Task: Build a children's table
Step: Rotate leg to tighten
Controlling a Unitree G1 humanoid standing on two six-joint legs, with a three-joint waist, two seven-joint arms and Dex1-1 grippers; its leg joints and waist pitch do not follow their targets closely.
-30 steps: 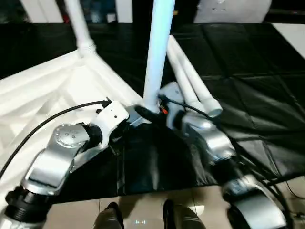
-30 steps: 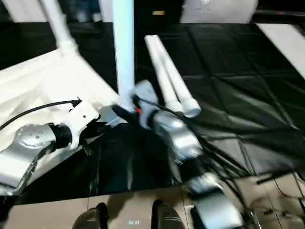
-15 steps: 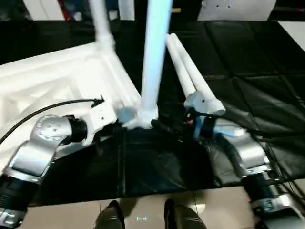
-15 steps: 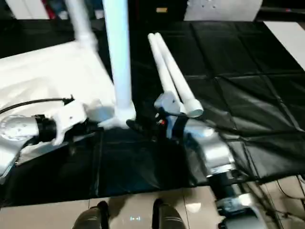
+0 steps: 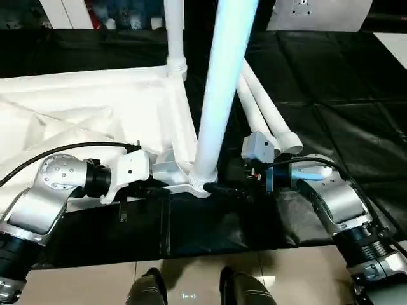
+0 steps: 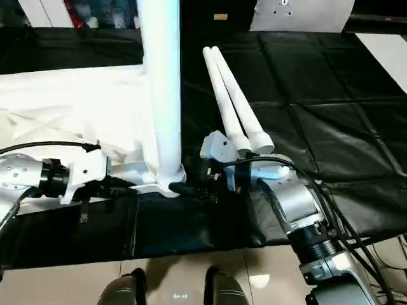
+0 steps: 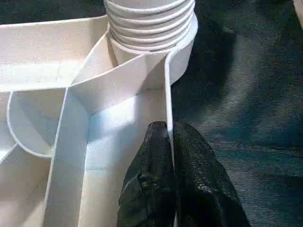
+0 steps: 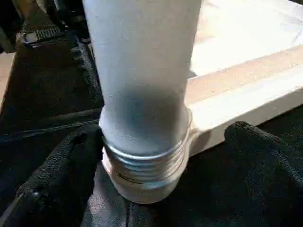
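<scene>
**Tabletop rim pinched, near leg seated**

Upturned tabletop [image 5: 95, 114] lies on black mat [image 5: 331, 82]. Legs: two upright [image 5: 219, 95] in corner sockets, two loose [image 6: 232, 105] rightward. Left gripper [image 7: 170, 142] clamped on tabletop's rim; right gripper [image 8: 156, 156] spread around near leg's base.

black floor mat [image 5: 331, 70] | tan tiled floor [image 5: 95, 286] beyond its near edge

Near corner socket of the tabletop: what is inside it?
A white upright leg stands in the socket, several thread rings exposed above the rim. The leg's lower end inside the socket is hidden.
</scene>
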